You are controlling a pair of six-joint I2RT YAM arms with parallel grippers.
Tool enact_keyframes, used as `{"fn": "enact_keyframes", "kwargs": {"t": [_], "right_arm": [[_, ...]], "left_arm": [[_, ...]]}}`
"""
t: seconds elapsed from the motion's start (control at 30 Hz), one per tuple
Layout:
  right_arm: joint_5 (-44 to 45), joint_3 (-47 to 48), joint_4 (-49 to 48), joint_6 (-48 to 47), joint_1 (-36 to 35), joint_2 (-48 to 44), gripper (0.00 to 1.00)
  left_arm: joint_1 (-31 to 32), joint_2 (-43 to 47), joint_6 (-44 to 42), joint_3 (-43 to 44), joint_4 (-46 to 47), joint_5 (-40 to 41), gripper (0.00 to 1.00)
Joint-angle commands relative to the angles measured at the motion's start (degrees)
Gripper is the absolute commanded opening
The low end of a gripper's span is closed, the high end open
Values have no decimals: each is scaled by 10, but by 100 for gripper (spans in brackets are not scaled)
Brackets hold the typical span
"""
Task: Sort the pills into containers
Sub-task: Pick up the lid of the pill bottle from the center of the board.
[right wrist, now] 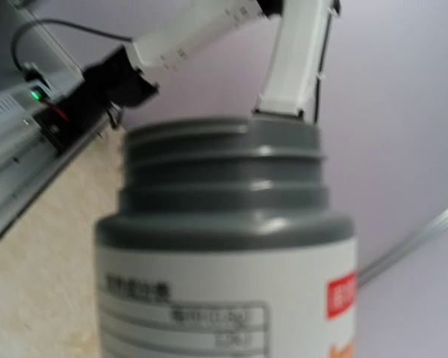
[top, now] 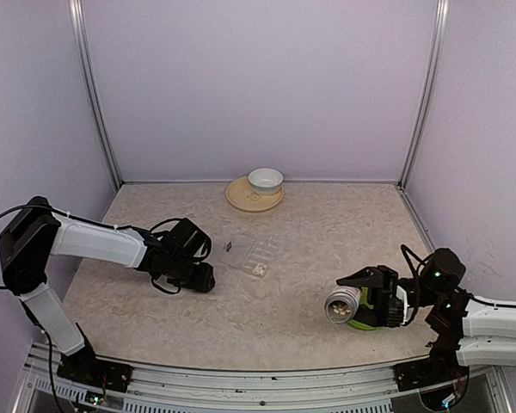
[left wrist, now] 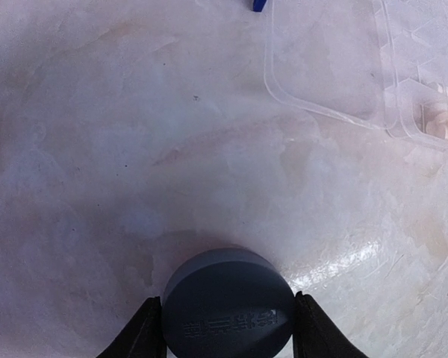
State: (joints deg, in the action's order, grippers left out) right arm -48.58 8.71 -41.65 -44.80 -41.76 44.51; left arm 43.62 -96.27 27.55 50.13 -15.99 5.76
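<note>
A pale marbled desk (top: 310, 224) is seen from above. Near its centre a clear pill box (top: 260, 249) lies flat, set askew to the desk edges. At lower right a white bottle (top: 342, 303) is grasped by the right claw (top: 354, 297), its long axis near level and its open mouth turned to frame left. Its grey threaded neck and label are shown most clearly by the right wrist view. Only the left wrist view shows the left claw (left wrist: 228, 302) clenched on a dark round cap (left wrist: 224, 283) at bottom centre. Whitish pills (left wrist: 442, 121) are seen in a compartment of the box at upper right.
</note>
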Motion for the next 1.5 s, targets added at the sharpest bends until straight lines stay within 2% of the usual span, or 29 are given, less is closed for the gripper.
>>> {"fn": "enact_keyframes", "kwargs": {"t": [0.0, 0.1, 0.4, 0.8, 1.03, 1.2, 1.47], "right_arm": [[-57, 3, -49, 19, 5, 13, 39], [-71, 7, -55, 19, 5, 13, 40], [-54, 102, 163, -125, 33, -14, 39], [-113, 138, 128, -162, 106, 32, 39], [-92, 114, 28, -96, 121, 84, 38], [-63, 92, -90, -9, 120, 128, 39], [-36, 109, -123, 108, 120, 186, 38]], "left_arm": [[3, 16, -12, 14, -7, -14, 44], [3, 19, -14, 16, -7, -17, 44], [3, 8, -16, 30, -5, -38, 44], [-4, 8, -23, 39, -10, -51, 45], [-15, 40, -25, 49, -17, -65, 45], [-16, 78, -28, 67, -13, -97, 45], [-1, 161, -24, 111, 24, -155, 45]]}}
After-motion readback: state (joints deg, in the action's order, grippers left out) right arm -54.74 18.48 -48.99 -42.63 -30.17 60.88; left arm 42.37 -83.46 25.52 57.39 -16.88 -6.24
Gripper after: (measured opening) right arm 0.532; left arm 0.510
